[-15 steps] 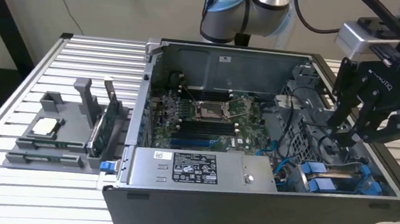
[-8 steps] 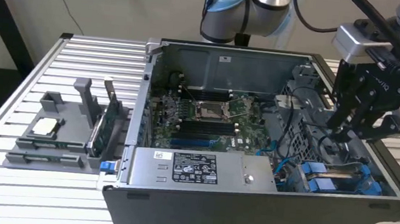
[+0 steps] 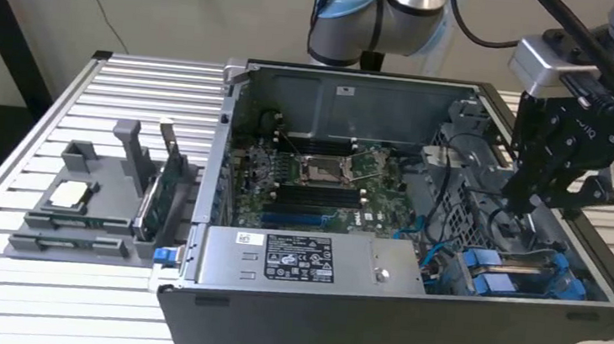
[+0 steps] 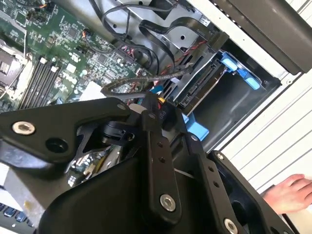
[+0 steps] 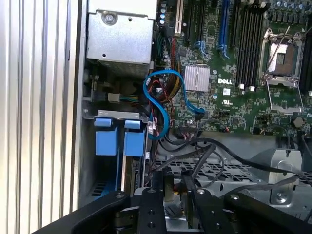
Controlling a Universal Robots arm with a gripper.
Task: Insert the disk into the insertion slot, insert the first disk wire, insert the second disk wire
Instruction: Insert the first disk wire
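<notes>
Gripper [image 3: 516, 202] hangs at the exterior view's right, down inside the open computer case [image 3: 382, 335], just beyond the near-right drive bay. It looks part open around a small black connector [image 4: 163, 113] with red and yellow leads; both wrist views show it between the tips. Disk [image 4: 201, 87] is seated in the insertion slot [image 5: 88, 161], its blue carrier tabs [image 5: 121, 142] facing out, just beside the gripper tips. Blue cable [image 5: 163, 97] loops off the motherboard [image 5: 229, 87] toward the bay; can't tell where its far end goes. Person's hand [image 4: 290, 192] rests on the slatted table [image 3: 122, 95] outside the case.
</notes>
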